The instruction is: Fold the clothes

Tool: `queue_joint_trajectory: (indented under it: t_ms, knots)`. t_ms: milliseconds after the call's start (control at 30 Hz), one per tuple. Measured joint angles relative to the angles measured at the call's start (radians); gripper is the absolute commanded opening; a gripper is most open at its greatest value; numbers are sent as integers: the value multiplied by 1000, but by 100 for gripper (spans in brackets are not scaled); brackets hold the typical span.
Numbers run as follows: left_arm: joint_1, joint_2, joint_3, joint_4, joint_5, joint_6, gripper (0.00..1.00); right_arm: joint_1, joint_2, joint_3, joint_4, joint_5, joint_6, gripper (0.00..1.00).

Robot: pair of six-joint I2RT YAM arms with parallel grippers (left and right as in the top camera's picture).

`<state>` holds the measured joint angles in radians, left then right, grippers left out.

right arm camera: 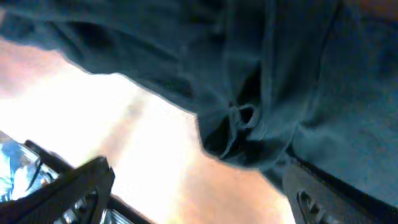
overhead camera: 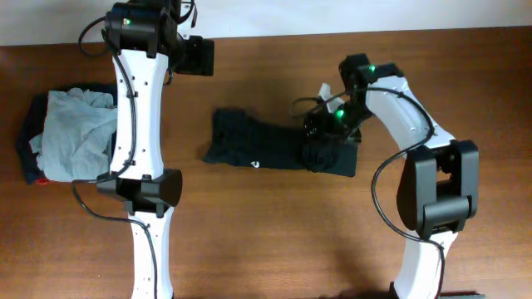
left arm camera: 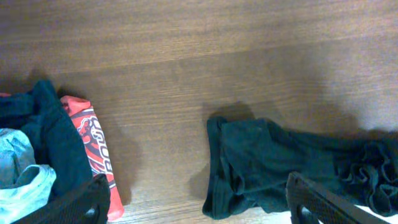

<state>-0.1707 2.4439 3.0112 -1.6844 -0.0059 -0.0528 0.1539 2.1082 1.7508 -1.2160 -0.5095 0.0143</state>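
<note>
Starting at the left of the bench (overhead camera: 249, 232), a light grey garment (overhead camera: 75, 137) is seen heaped overhead; a red-orange garment (left arm camera: 93, 146) there is shown mostly by the left wrist view. The left gripper (left arm camera: 198, 186) is held with jaws wide, empty. The black T-shirt (overhead camera: 266, 148) is laid mid-bench, its white logo (overhead camera: 256, 164) visible overhead only. Over its bunched right end the right gripper (right arm camera: 198, 177) is held, jaws spread, empty.

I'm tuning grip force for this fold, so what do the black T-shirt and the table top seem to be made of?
Black T-shirt: soft knit fabric, probably cotton jersey, with a matte finish; it bunches into loose wrinkles and its edge curls over. Table: wood or wood-look laminate, brown with streaky grain and a slight sheen; which of the two I cannot tell.
</note>
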Motion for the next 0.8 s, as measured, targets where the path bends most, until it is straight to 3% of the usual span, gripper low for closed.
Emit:
queue_joint_trajectory:
  t_ms: [133,300,533,800]
  knots:
    - [0,-1,-29,4,26,0,89,-1,-4,135,-92,34,-1,100]
    - [-1,-6,-205,47,91,4,89,-4,-8,226,-162,122,0,99]
    - [-1,-5,-547,164,253,124,89,-84,-8,232,-210,178,0,99]
    - [-2,-5,-849,308,303,196,89,-214,-8,232,-232,185,-19,99]
